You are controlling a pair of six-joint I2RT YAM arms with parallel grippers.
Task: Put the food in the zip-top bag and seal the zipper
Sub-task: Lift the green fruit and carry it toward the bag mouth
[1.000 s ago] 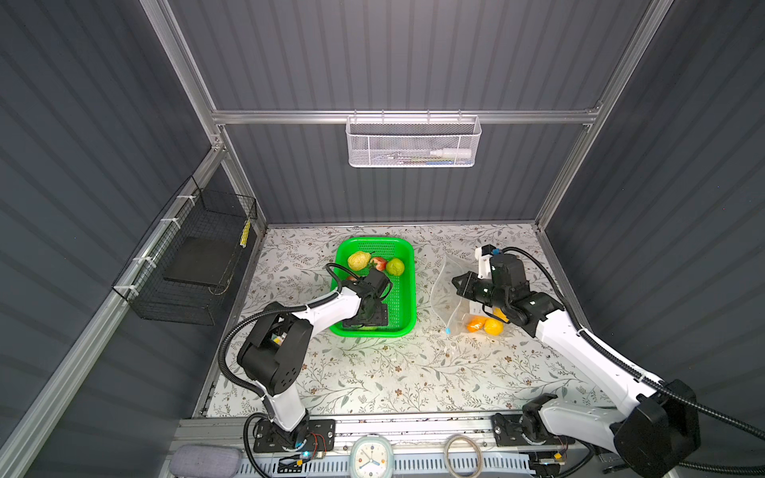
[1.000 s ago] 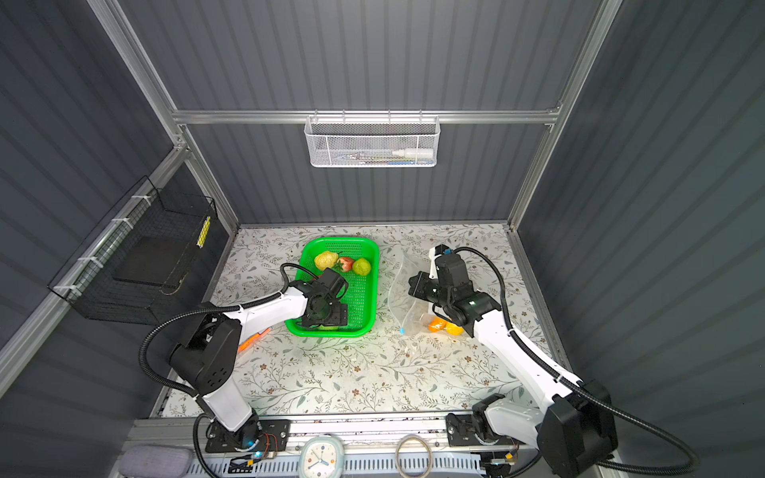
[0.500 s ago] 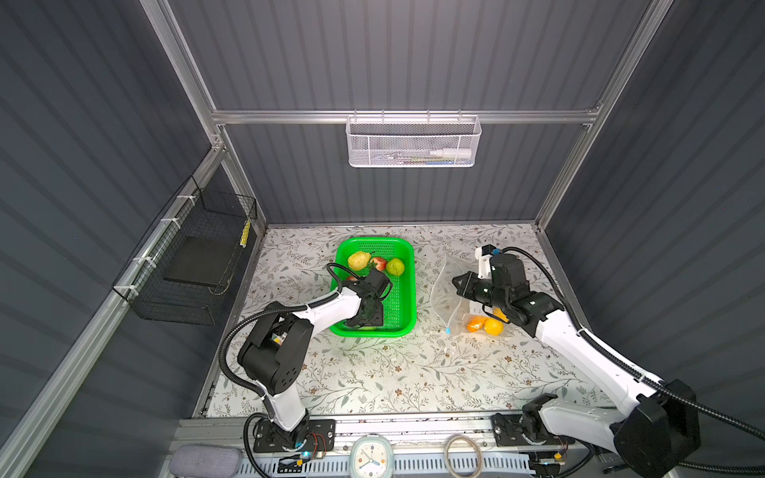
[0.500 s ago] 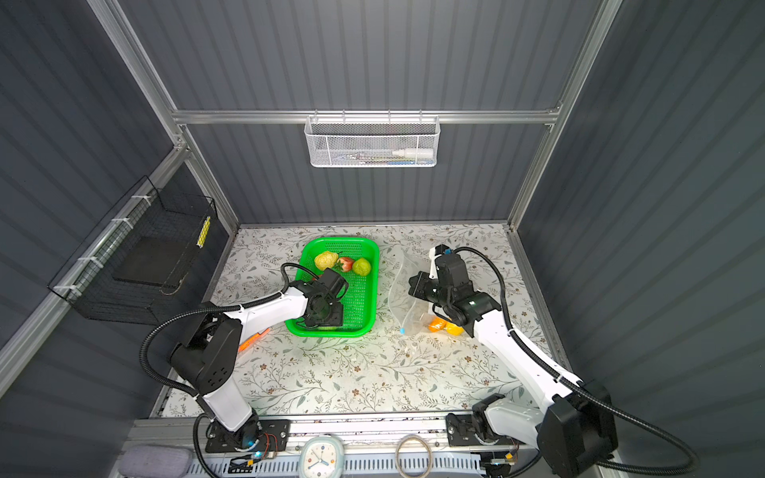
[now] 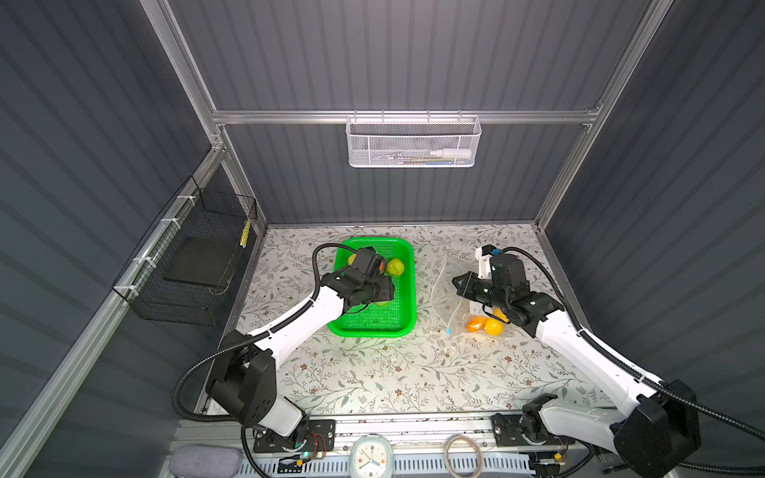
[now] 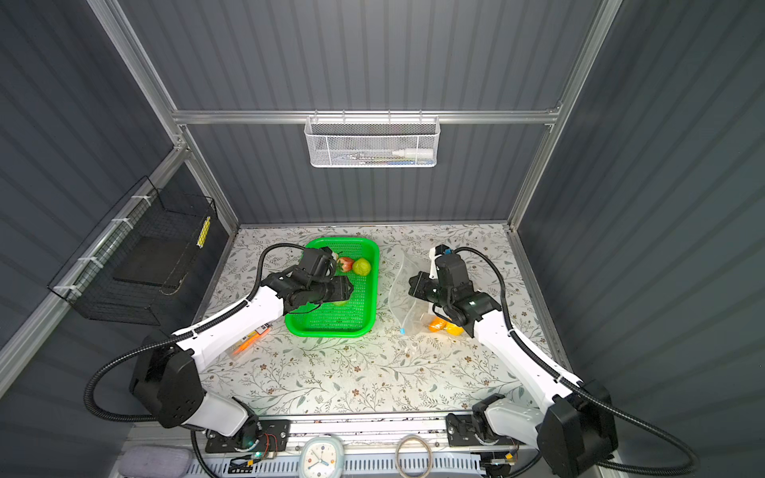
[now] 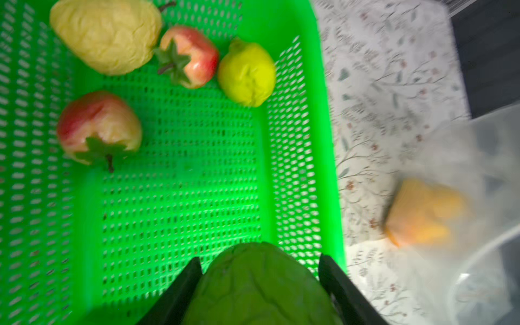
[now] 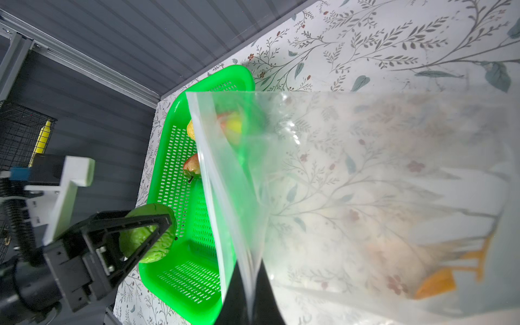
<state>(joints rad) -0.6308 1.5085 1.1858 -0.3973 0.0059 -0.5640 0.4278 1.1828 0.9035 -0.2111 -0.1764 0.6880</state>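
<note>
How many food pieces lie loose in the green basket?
4: pale yellow fruit, red fruit and yellow-green fruit in a row at the basket's far end; second red fruit near them. The left end effector grips a green leafy ball; more may hide under it.

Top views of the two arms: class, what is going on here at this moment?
The left jaws are closed on a green leafy ball over the green basket, where four more toy fruits lie. The right jaws pinch the zip-top bag by its edge, holding it up; orange and yellow pieces are already inside.
</note>
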